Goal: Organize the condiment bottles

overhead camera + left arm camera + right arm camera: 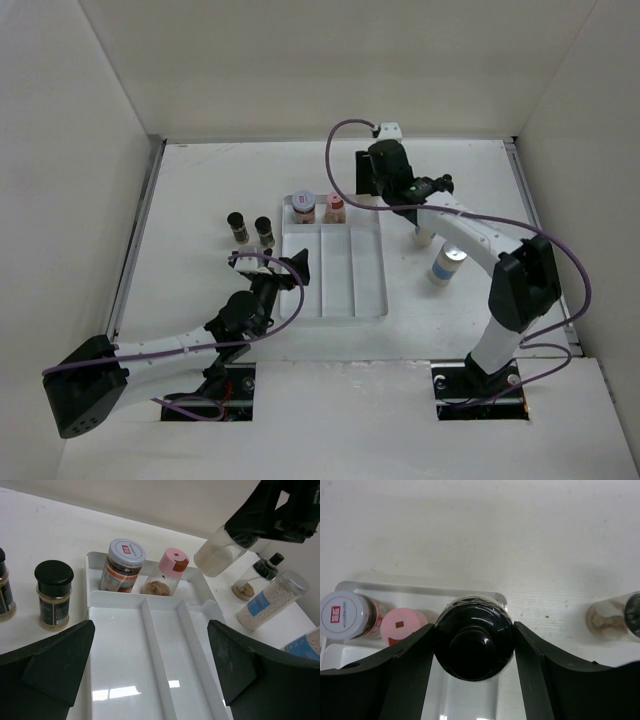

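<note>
Bottle [474,645] in right gripper [474,627], partly visible from above.

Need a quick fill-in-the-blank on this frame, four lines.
1. The right gripper is shut on a clear bottle with a ___ cap.
2. The left gripper is ___, holding nothing.
3. Exactly ___ containers stand inside the tray.
4. The two dark jars stand on the table on the tray's ___ side.
Missing words: black; open; two; left.
</note>
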`<action>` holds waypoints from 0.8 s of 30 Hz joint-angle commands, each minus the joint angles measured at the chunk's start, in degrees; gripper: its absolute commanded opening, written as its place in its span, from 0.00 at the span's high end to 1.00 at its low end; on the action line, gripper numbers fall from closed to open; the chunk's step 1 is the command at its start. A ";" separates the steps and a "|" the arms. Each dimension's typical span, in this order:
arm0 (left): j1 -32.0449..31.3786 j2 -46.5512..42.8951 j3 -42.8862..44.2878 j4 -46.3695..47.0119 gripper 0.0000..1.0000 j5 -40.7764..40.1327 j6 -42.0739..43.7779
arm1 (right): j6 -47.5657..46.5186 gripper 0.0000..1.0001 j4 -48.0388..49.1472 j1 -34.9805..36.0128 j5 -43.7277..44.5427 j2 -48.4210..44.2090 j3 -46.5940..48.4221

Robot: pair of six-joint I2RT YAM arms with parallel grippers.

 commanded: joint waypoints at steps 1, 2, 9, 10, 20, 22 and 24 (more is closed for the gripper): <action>0.73 -0.50 1.26 3.25 0.00 0.60 -0.18 | 0.24 0.46 5.71 1.49 0.31 2.52 1.70; 0.73 -0.76 1.26 3.08 0.00 0.68 -0.18 | 0.32 0.46 5.80 1.93 0.40 3.49 1.96; 1.17 -1.03 1.08 2.90 0.00 0.68 -0.27 | 0.94 0.46 6.94 2.73 1.71 7.71 1.70; 1.34 -0.77 1.08 3.07 0.00 0.68 -0.27 | 0.85 0.46 7.29 2.73 1.89 8.15 1.44; 3.80 -2.34 1.96 -0.16 0.00 -1.24 0.78 | 1.47 0.08 9.05 2.73 2.15 1.85 -3.13; 4.85 -5.41 3.36 -5.95 0.00 -2.82 1.31 | 1.29 0.06 10.10 2.73 2.42 -2.54 -5.14; 6.69 -8.40 5.12 -12.54 0.00 -3.97 1.31 | 1.55 0.06 11.33 2.90 2.59 -7.29 -8.21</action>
